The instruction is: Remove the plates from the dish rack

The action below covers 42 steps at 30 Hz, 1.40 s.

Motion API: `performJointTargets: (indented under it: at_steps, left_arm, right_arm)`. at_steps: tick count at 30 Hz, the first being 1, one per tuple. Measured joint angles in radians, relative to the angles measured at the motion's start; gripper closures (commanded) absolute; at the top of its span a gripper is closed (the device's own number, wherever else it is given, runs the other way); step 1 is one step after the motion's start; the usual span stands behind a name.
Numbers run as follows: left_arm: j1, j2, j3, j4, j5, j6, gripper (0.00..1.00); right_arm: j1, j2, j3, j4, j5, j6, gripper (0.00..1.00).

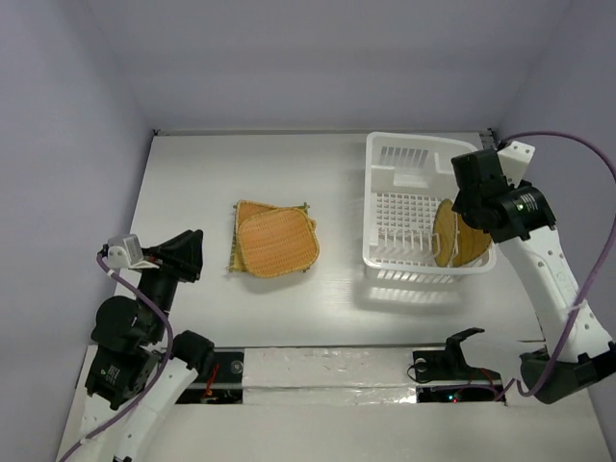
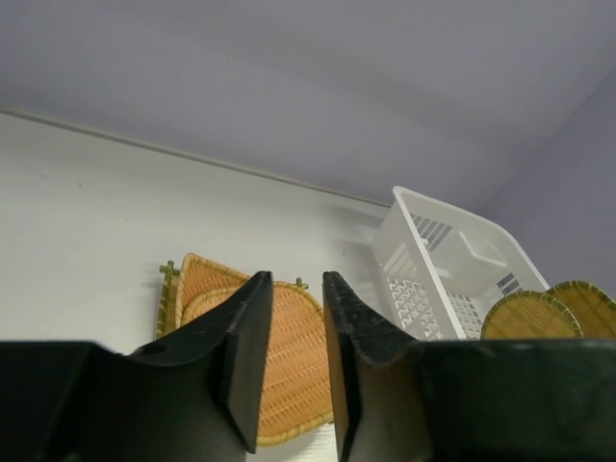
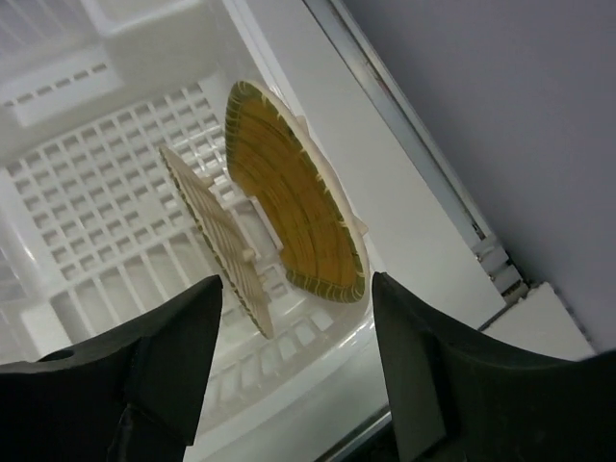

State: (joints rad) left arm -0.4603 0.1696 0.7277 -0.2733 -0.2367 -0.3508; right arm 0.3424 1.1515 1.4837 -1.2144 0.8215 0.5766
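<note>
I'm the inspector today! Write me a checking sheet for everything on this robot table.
Surface: white table.
Job's things: two stacked plates lie flat on the table; two standing plates are in the dish rack.
Clutter: nothing seen.
Pincers: left pincer open, empty; right pincer open, empty, above the rack's plates.
Cables: purple cable loops over the right arm; second cable runs along the left arm.
Surroundings: plain lavender walls.

White arm links [image 1: 551,274], black joint housings [image 1: 510,207], purple cables [image 1: 558,136] along both arms; fingers [image 2: 245,356] matte black, wedge-shaped.
</note>
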Motion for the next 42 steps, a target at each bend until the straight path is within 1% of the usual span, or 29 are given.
performJointTargets:
  at_steps: [2,7,10,13,17,19,21,23,25,26,28,29,30,36,37,38,40,41,42]
  left_arm:
    - [-0.005,-0.015,0.000,0.001,0.000,0.000,0.71]
    - [-0.013,-0.032,0.000,0.001,0.000,0.000,0.69]
    - [-0.019,-0.035,0.000,0.001,0.000,0.000,0.68]
    - [-0.024,-0.039,0.000,0.001,0.000,0.000,0.67]
    - [-0.024,-0.041,0.000,0.001,0.000,0.000,0.67]
    - [-0.024,-0.042,0.000,0.001,0.000,0.000,0.67]
    - [-0.024,-0.042,0.000,0.001,0.000,0.000,0.66]
    - [-0.024,-0.042,0.000,0.001,0.000,0.000,0.66]
    - [-0.024,-0.043,0.000,0.001,0.000,0.000,0.66]
    - [-0.024,-0.043,0.000,0.001,0.000,0.000,0.66]
    - [-0.024,-0.043,0.000,0.001,0.000,0.000,0.66]
    - [-0.024,-0.043,0.000,0.001,0.000,0.000,0.66]
    - [-0.024,-0.044,0.000,0.001,0.000,0.000,0.66]
    - [-0.024,-0.050,0.000,0.000,-0.001,0.000,0.66]
    - [-0.024,-0.051,0.000,0.000,-0.001,0.000,0.66]
    - [-0.024,-0.053,0.000,0.000,-0.001,0.000,0.66]
    - [-0.025,-0.055,0.000,0.000,-0.002,0.000,0.66]
    - [-0.027,-0.056,0.000,0.000,-0.002,0.000,0.66]
    - [-0.030,-0.056,0.000,0.000,-0.002,0.000,0.66]
  right_arm:
    - [-0.023,0.024,0.000,-0.018,-0.021,-0.023,0.31]
    - [-0.140,0.082,-0.001,-0.027,-0.035,-0.075,0.32]
    - [-0.184,0.109,-0.018,-0.009,-0.055,-0.113,0.34]
    - [-0.206,0.136,-0.057,0.018,-0.083,-0.150,0.40]
    - [-0.218,0.187,-0.075,0.042,-0.107,-0.187,0.53]
    - [-0.219,0.210,-0.074,0.051,-0.103,-0.204,0.55]
    - [-0.219,0.220,-0.070,0.051,-0.095,-0.219,0.61]
    - [-0.222,0.224,-0.065,0.048,-0.091,-0.228,0.63]
    - [-0.225,0.224,-0.063,0.050,-0.089,-0.237,0.67]
    - [-0.225,0.224,-0.063,0.049,-0.088,-0.241,0.66]
    - [-0.225,0.226,-0.063,0.049,-0.088,-0.248,0.61]
    - [-0.225,0.230,-0.063,0.049,-0.088,-0.248,0.52]
    - [-0.225,0.234,-0.063,0.050,-0.089,-0.247,0.48]
    - [-0.225,0.278,-0.063,0.056,-0.088,-0.253,0.46]
    - [-0.225,0.278,-0.063,0.056,-0.088,-0.252,0.49]
    - [-0.225,0.278,-0.063,0.056,-0.087,-0.253,0.59]
    - [-0.230,0.278,-0.063,0.056,-0.070,-0.260,0.68]
    - [-0.231,0.276,-0.062,0.055,-0.062,-0.260,0.77]
    - [-0.233,0.275,-0.060,0.055,-0.055,-0.263,0.79]
